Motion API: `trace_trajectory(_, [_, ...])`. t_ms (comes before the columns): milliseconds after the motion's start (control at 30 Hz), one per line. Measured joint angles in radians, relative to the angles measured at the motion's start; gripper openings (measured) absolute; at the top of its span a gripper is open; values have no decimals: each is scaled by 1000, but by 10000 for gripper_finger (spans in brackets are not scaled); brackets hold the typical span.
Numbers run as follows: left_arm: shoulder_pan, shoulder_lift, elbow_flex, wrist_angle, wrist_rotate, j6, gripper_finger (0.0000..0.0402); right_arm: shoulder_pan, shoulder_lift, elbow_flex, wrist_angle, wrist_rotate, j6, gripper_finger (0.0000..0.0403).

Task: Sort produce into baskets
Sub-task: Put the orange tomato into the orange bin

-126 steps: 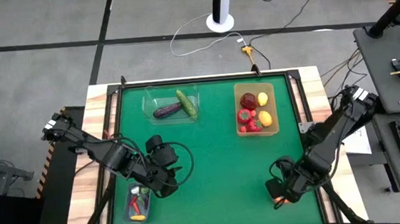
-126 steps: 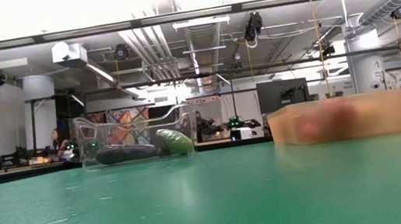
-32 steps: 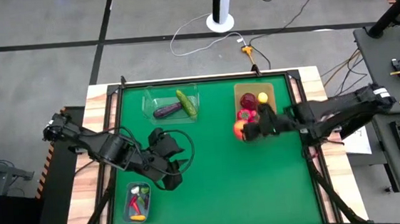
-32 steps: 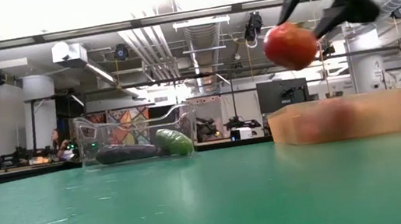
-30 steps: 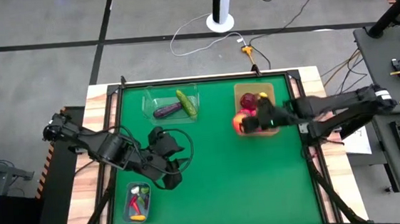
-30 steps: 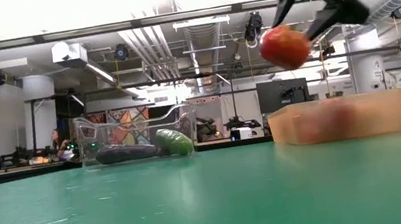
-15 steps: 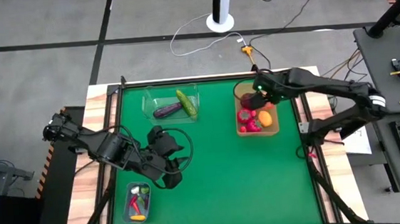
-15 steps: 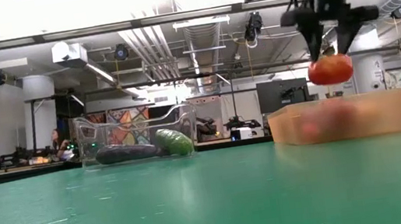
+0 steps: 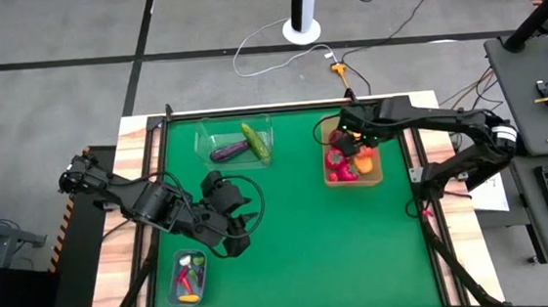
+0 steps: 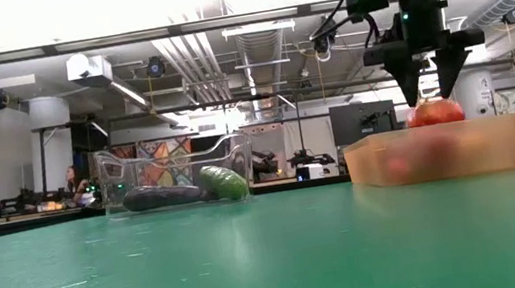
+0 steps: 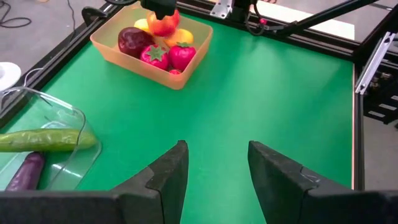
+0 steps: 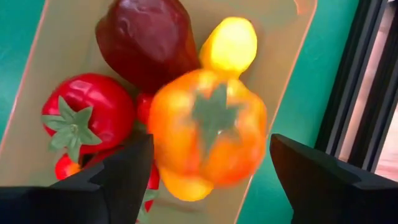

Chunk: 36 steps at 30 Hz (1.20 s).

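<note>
Right gripper (image 10: 429, 92) spread above the tan tray (image 10: 501, 152) — orange-red fruit (image 12: 208, 127) released, now resting on the pile inside, where half a second ago it hung clamped above the rim. One more item sorted. Left gripper (image 11: 214, 163) parted, empty, over the green mat (image 9: 310, 239) near the bluish tub (image 9: 174, 289), unmoved.

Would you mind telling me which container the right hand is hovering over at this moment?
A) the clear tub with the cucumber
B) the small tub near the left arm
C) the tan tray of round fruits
C: the right hand hangs, fingers apart, directly above the tan tray, just over an orange-red fruit.
</note>
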Motion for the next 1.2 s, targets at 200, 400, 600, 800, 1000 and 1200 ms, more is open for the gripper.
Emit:
trace_trajectory(200, [0,0,0,-1,-7,3,150,0,-5,0,16,8,-18,327])
trace_trajectory(400, [0,0,-1,-2,-8,3,150,1,-19,20,20,-7,-23,326])
trace_trajectory(600, [0,0,-1,-3,-8,3,150,12,-78,60,25,-42,-15,325])
trace_trajectory(800, [7,0,-1,-15,-9,4,150,11,-77,3,75,8,-5,325])
trace_trajectory(1000, [18,0,-1,-24,-54,84,150,11,-41,-128,214,2,7,325])
trace_trajectory(1200, [18,0,-1,-23,-68,-2,150,12,-52,-164,268,-19,28,325])
